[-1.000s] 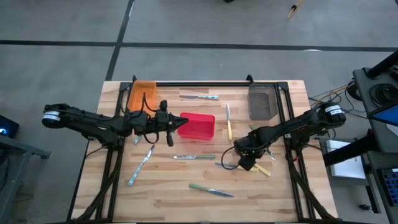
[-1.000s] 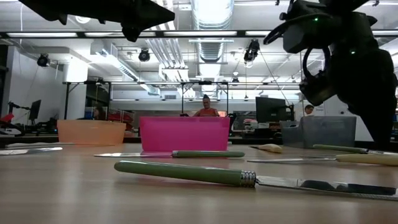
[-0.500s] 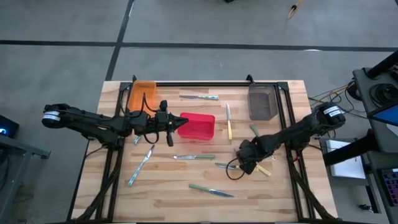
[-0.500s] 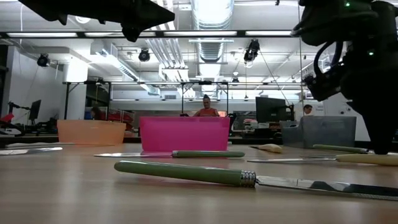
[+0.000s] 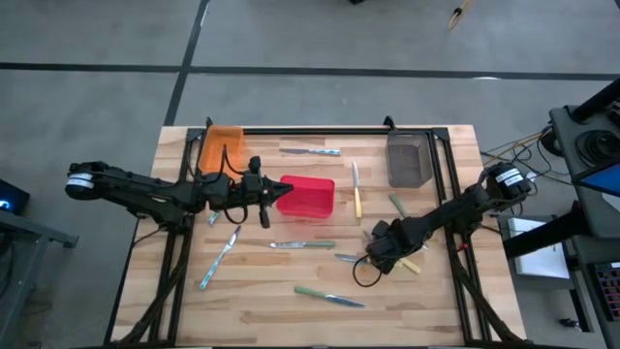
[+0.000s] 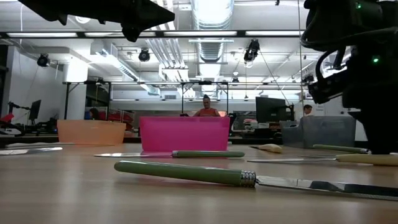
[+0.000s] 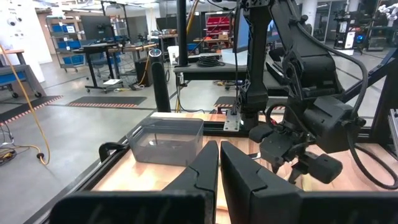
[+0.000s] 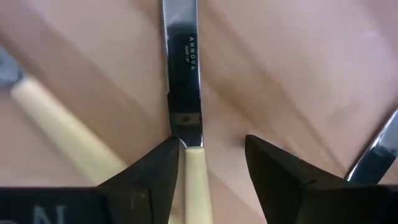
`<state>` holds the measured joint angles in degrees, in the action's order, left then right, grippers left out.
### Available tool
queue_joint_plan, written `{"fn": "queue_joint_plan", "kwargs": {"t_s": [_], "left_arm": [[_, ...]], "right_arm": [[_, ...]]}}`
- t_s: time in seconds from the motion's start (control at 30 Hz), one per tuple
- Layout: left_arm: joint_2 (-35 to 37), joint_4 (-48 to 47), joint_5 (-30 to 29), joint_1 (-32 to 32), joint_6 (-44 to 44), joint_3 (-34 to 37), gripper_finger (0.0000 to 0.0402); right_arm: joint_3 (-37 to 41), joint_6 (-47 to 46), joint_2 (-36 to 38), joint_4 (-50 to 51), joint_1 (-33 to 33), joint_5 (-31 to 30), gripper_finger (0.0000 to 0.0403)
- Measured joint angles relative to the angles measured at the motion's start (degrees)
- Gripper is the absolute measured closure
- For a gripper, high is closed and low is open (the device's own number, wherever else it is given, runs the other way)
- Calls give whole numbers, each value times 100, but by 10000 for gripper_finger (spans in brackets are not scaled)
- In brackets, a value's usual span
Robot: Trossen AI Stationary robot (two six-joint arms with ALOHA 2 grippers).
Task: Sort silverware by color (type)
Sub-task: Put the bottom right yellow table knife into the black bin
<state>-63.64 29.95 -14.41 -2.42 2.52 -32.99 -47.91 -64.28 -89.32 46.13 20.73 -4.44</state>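
Lying flat on the tabletop (image 5: pixel 262 291), the yellow knife (image 8: pixel 186 87) runs lengthwise straight through the right pincer (image 8: pixel 208 171), handle between its spread, empty fingers (image 8: pixel 155 174), blade pointing ahead; right arm is on it, while the left pincer (image 7: pixel 219 171) waits shut over by the red bin (image 5: pixel 308 197).

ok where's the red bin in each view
high view: red bin at table centre, just off the shut left pincer.
low view: centre, behind a green-handled knife.
left wrist view: not in it.
right wrist view: not in it.
shared landmark: orange bin, beside it.
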Motion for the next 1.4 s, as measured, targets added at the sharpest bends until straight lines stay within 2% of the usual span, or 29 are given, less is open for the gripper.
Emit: {"fn": "queue_joint_plan", "kwargs": {"t_s": [0.13, 0.33, 0.4, 0.67, 0.97, 1.27, 1.4], "left_arm": [[0, 0, 0, 0, 0, 0, 402], [0, 0, 0, 0, -2, 0, 402], [0, 0, 0, 0, -2, 0, 402], [0, 0, 0, 0, -2, 0, 402], [0, 2, 0, 0, -2, 2, 402], [0, 0, 0, 0, -2, 2, 402], [0, 2, 0, 0, -2, 2, 402]], "right_arm": [[-25, -135, -2, -45, -48, -213, 263], [-31, -133, -39, -55, -61, -241, 360], [-29, -112, -35, -65, -61, -237, 379], [-15, -123, 114, -57, -70, -128, 381], [-140, -238, 684, 25, -171, -114, 383], [-909, -4, 745, 65, -435, -334, 383], [-1357, 202, 734, 378, -597, -501, 383]]}}
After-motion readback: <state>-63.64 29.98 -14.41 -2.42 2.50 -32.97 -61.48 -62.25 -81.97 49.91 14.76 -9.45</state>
